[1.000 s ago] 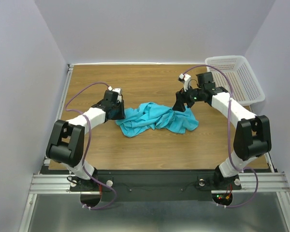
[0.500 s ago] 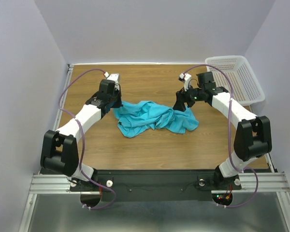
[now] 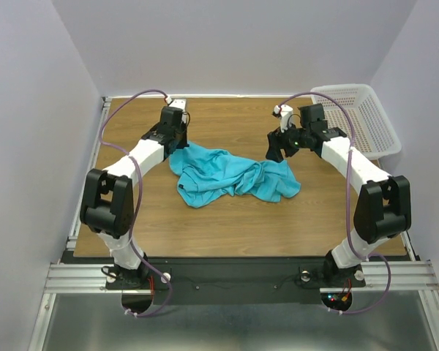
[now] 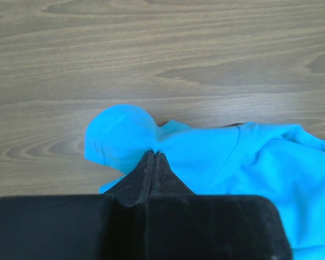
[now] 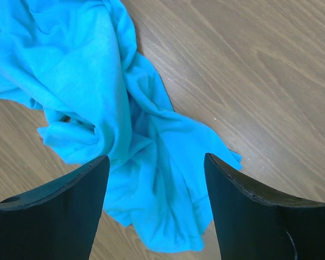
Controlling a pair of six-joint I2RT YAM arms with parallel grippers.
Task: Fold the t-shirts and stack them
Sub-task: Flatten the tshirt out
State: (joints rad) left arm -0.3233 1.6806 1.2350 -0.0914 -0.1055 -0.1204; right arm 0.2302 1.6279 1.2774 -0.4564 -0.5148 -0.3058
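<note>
One crumpled turquoise t-shirt (image 3: 230, 175) lies in a heap in the middle of the wooden table (image 3: 227, 117). My left gripper (image 3: 177, 145) is at the shirt's far left corner, shut on a pinch of the fabric (image 4: 127, 135), with its jaws pressed together (image 4: 154, 154). My right gripper (image 3: 273, 155) is open and empty above the shirt's right end (image 5: 151, 162), with the cloth showing between its spread fingers (image 5: 70, 200).
A white perforated plastic basket (image 3: 358, 117) stands at the table's far right corner. Bare wood lies behind and in front of the shirt. The table's left edge has a metal rail (image 3: 95, 168).
My left arm has swung toward the far side, dragging the shirt's left corner back with it and spreading that end. My right gripper has lifted slightly.
</note>
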